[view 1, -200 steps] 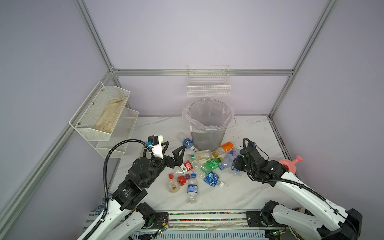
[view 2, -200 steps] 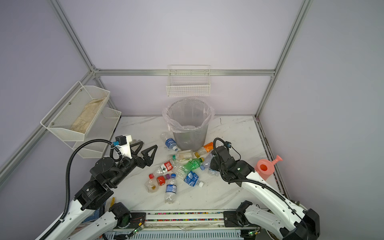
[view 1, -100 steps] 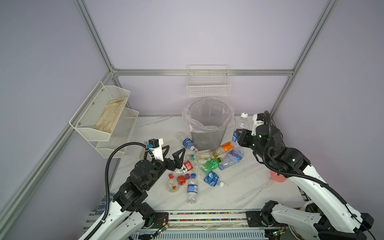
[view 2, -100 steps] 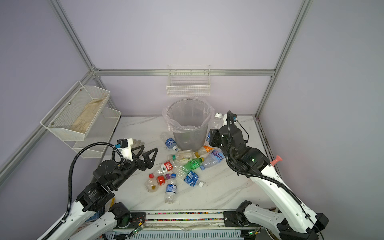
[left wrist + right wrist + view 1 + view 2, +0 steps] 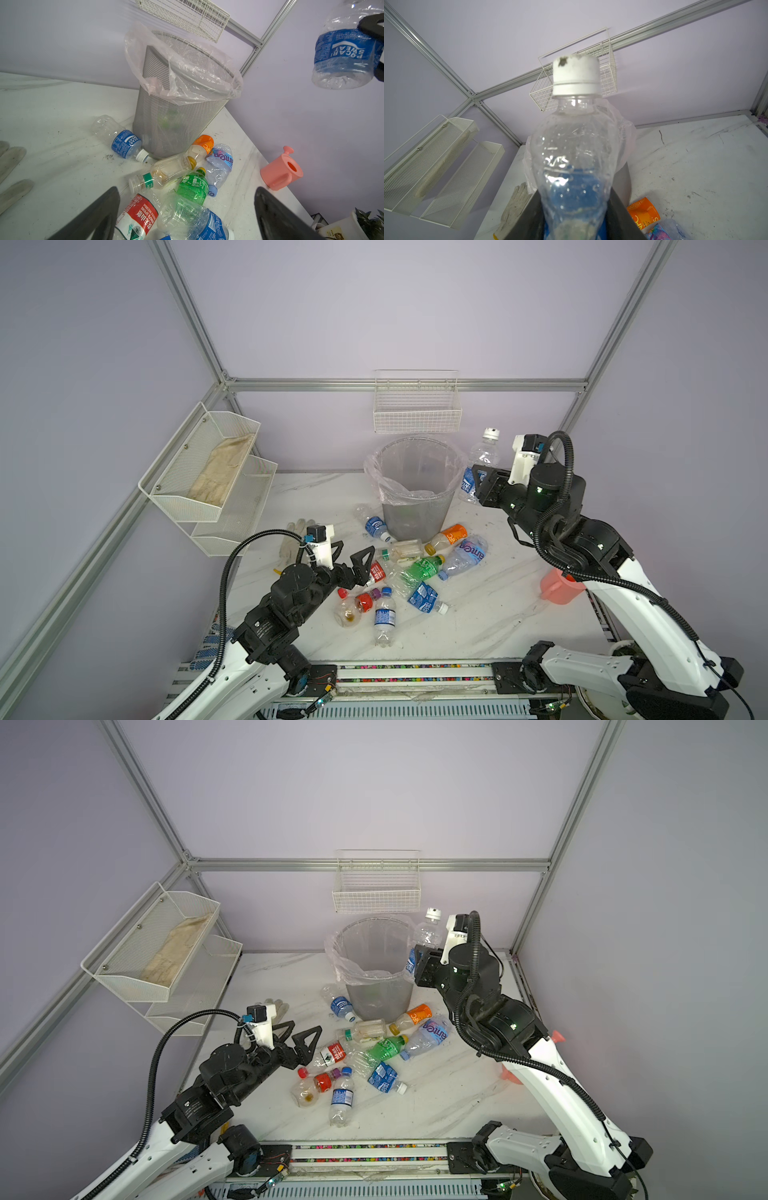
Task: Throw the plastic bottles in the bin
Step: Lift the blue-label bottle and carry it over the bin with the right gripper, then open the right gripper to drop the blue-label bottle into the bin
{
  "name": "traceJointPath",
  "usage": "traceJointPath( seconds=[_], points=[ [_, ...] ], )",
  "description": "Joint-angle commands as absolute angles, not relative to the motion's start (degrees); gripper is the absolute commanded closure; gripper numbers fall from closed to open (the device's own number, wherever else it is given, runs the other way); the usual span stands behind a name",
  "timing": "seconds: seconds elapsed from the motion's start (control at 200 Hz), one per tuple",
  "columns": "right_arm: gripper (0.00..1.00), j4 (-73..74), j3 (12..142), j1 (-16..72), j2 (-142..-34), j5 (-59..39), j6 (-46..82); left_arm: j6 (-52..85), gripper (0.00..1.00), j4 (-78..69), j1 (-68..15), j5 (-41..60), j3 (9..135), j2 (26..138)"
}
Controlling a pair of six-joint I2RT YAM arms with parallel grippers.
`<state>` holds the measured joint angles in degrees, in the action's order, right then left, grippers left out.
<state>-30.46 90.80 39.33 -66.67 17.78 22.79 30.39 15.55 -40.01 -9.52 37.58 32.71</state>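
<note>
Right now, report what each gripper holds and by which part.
The right gripper holds a clear blue-labelled bottle, cap up, by its labelled lower body. The left gripper is open and holds nothing.

Reads "POCARI SWEAT" on the blue label of the lifted bottle (image 5: 346, 52), likewise on the blue-labelled lying bottle (image 5: 126, 143). Shows "NONGFU SPRING" and "380ml" on the red-labelled bottle (image 5: 138, 218), "NPC" on the orange-labelled bottle (image 5: 643, 215).
</note>
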Motion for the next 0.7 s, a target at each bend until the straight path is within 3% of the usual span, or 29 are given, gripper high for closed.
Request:
traceJointPath(
  seconds=[0.0,0.485,0.695],
  points=[
    [0.92,-28.13,93.68,39.64,-67.73,17.23,20.51,31.27,0.01,14.53,-41.05,-10.97,35.12,32.55],
    [0.86,-29.27,104.1,39.64,-78.4,15.38,18.03,31.29,0.01,15.46,-44.34,-13.29,34.54,32.59],
    [0.82,-31.69,109.54,39.64,-87.73,14.68,16.88,31.55,0.01,15.77,-46.34,-14.42,34.5,32.67]
  ],
)
